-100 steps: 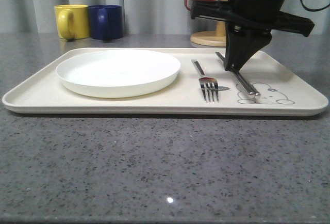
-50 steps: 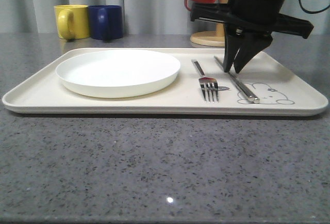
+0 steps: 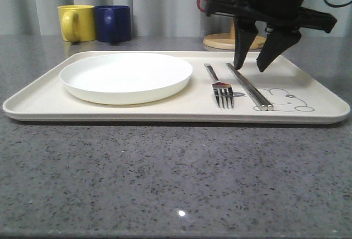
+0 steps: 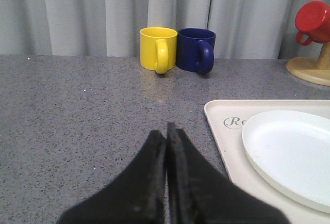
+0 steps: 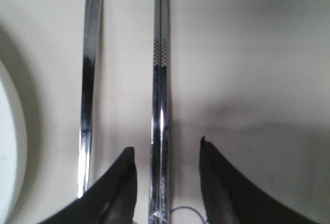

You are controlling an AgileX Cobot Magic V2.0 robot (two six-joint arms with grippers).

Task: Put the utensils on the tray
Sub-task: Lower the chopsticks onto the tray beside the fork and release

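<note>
The right gripper (image 3: 257,65) hangs spread wide above the chopsticks (image 3: 250,86) lying at the fork's (image 3: 220,87) three o'clock on the tray (image 3: 110,112); the left gripper (image 4: 166,136) is pressed closed, holding nothing.

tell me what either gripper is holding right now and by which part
Nothing is held. The right gripper is open above the chopsticks, which lie on the tray. The left gripper is shut on nothing.

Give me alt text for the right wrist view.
The open right gripper straddles the chopsticks, which lie together flat on the cream tray. The fork handle lies parallel beside them, with the white plate rim at the picture's edge.
</note>
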